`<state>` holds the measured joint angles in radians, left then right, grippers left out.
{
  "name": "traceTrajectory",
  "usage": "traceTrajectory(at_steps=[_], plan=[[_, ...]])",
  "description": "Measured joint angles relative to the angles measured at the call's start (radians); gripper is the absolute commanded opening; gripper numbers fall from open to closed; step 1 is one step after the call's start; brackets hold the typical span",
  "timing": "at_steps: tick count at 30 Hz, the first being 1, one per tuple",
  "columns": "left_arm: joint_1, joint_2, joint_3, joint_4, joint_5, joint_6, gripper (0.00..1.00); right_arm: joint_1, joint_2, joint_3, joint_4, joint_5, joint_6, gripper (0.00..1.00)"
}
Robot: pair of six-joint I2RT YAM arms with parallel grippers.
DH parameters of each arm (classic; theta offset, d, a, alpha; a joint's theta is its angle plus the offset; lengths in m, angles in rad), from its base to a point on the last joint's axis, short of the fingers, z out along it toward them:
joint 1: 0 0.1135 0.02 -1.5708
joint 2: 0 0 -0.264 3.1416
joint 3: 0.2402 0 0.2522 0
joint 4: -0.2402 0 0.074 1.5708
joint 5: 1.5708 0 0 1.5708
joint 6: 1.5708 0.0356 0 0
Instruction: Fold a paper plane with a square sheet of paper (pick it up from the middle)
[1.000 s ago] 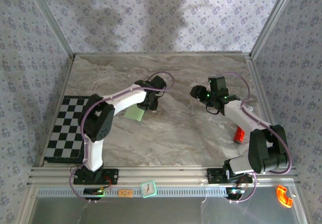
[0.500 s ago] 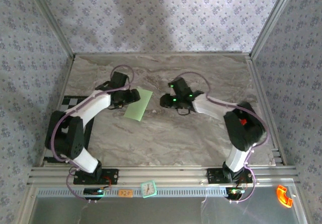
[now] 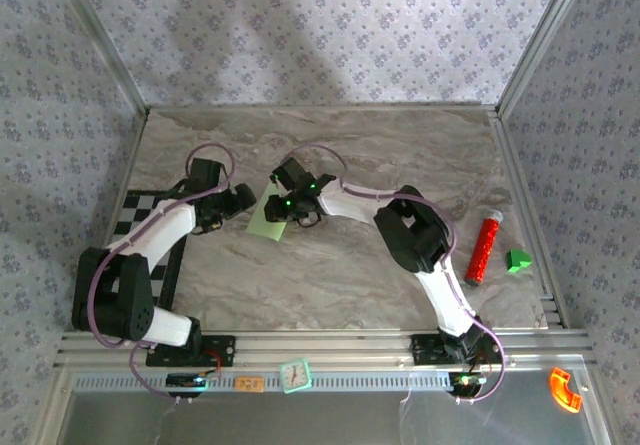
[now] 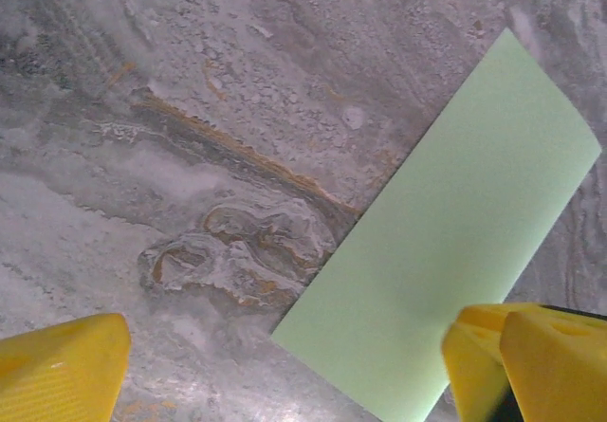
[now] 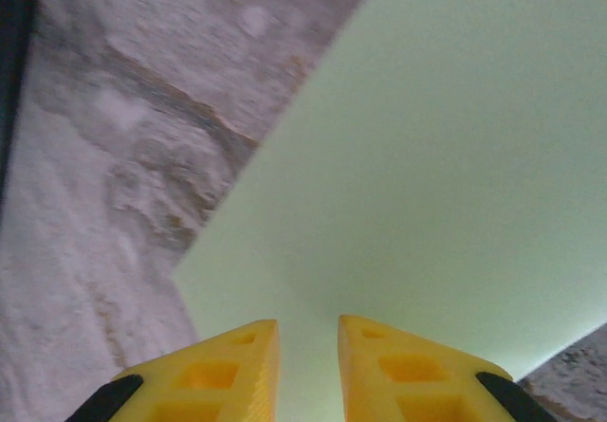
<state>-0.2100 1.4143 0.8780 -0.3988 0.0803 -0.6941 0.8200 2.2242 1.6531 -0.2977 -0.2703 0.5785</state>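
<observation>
- The top view is bright and evenly lit from above, and shadows on the counter (image 3: 340, 265) are faint and soft-edged.
- Broad, soft grey shadows lie across the back wall (image 3: 300, 35), with a brighter patch near its top edge.
- The left wrist view is sharp on the counter's veining and on the paper (image 4: 446, 280). The left fingers (image 4: 57, 370) at the bottom corners are slightly soft.
- The right wrist view is very close and blurred. The paper (image 5: 427, 156) looks pale and washed out, the counter is smeared, and the right fingers (image 5: 218, 365) are clearer.
- A dark strip runs down that view's left edge.
</observation>
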Motion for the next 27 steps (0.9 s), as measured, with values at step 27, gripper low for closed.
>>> traceTrajectory(at_steps=[27], plan=[[-0.179, 0.145, -0.013, 0.218, 0.307, -0.053, 0.97, -0.251, -0.430, -0.547, -0.028, -0.075, -0.161, 0.26]])
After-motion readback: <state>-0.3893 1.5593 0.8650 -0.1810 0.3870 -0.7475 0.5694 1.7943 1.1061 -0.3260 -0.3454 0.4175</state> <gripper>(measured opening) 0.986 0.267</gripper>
